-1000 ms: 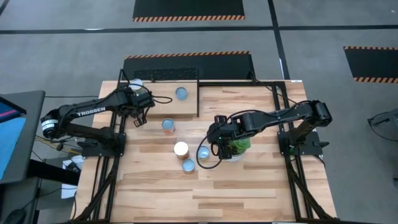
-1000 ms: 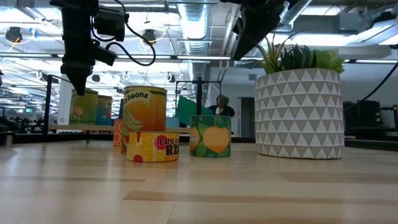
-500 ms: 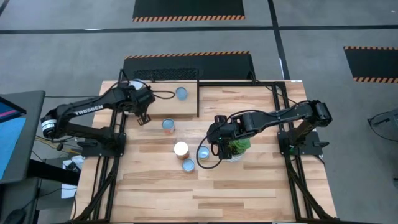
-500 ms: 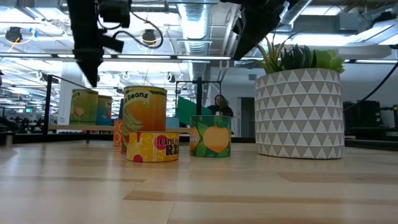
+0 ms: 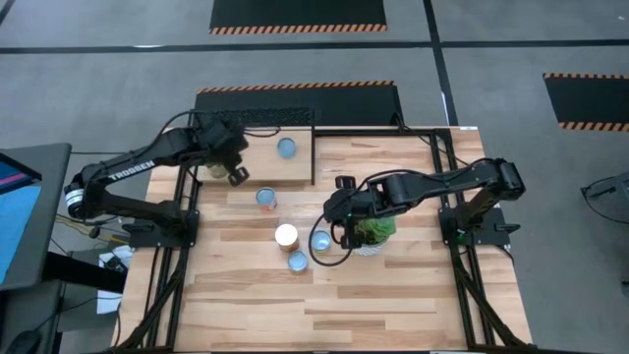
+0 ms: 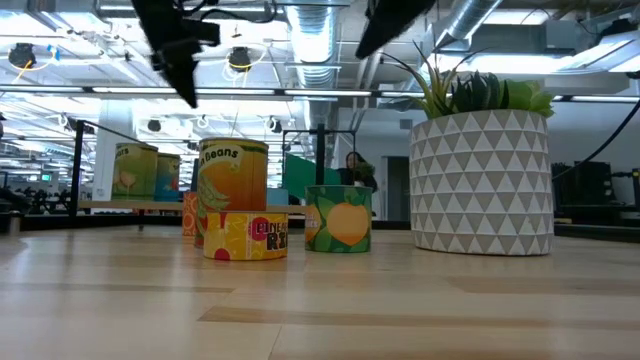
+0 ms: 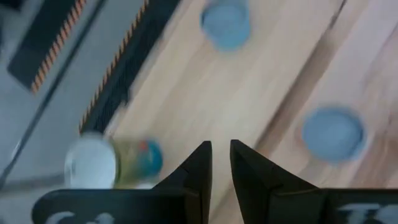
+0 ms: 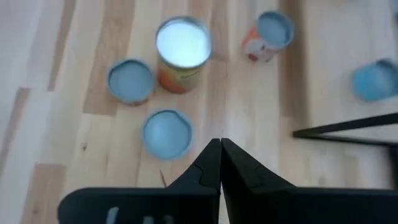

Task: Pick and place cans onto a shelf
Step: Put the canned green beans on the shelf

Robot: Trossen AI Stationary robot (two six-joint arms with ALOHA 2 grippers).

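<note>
**Left arm lifts clear over the shelf, hand empty**

Three cans show on the shelf (image 5: 270,169). A blue-topped can (image 5: 286,147) stands near its back edge toward the right end. A pale-topped can with a green label (image 7: 93,163) stands with another can at its left end, close to the black frame. Four more cans wait on the table in front of the shelf. A blue-topped can with an orange label (image 5: 265,198) is just off the shelf's front edge. Farther out stand a tall white-topped can (image 5: 286,236) and two low blue-topped cans (image 5: 297,261) (image 5: 320,241).

The left gripper (image 5: 236,175) now hangs over the shelf's front edge. A moment earlier it sat lower and just off the shelf's front-left corner; it has risen and swung inward. Its fingers (image 7: 198,163) stand slightly apart with nothing between them.

The right gripper (image 8: 221,149) has also lifted a little. It is well out from the shelf's right end, above the table cans and beside the potted plant (image 5: 375,231). Its fingertips are pressed together and hold nothing.

Neither arm is carrying a can, so the left arm looks to be between placements. The orange-labelled can by the shelf's front edge is its nearest next pick. The cluster farther out probably falls to the right arm.
</note>
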